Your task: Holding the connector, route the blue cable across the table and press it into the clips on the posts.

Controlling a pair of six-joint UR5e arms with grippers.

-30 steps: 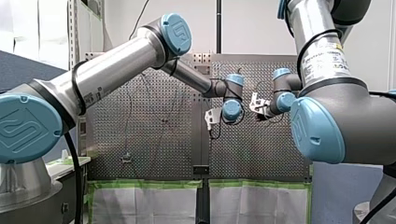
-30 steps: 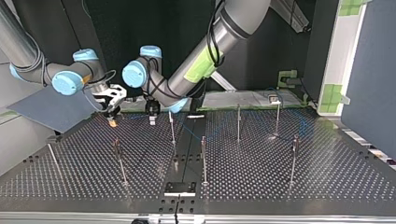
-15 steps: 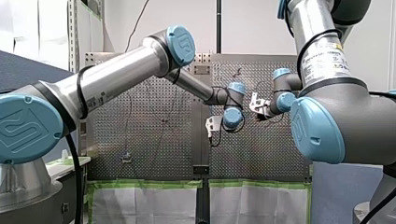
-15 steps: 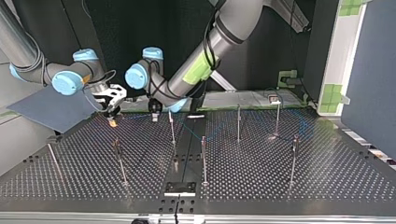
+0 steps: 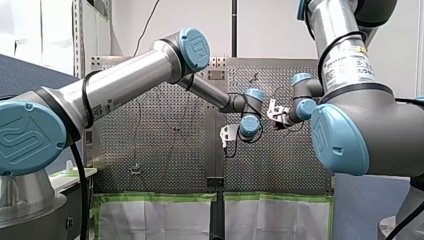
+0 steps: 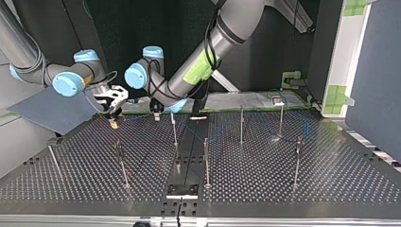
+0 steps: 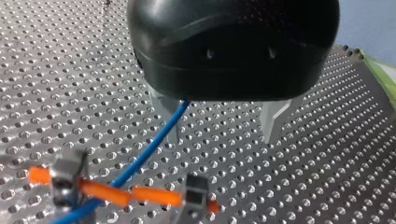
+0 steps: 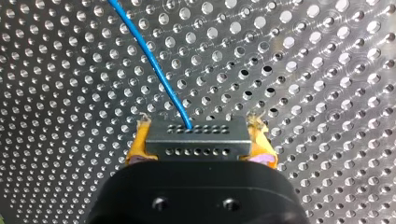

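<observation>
Yellow pads of your right gripper pinch the connector; the blue cable leaves it over the table. Your left gripper stands spread just above the table, the cable seemingly passing beside one finger

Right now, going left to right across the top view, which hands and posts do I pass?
Far-left post → my right hand → my left hand → centre-left post → centre post → centre-right post → back-right post → front-right post. The near-left post overlaps my right hand sideways, so it is left out.
</observation>
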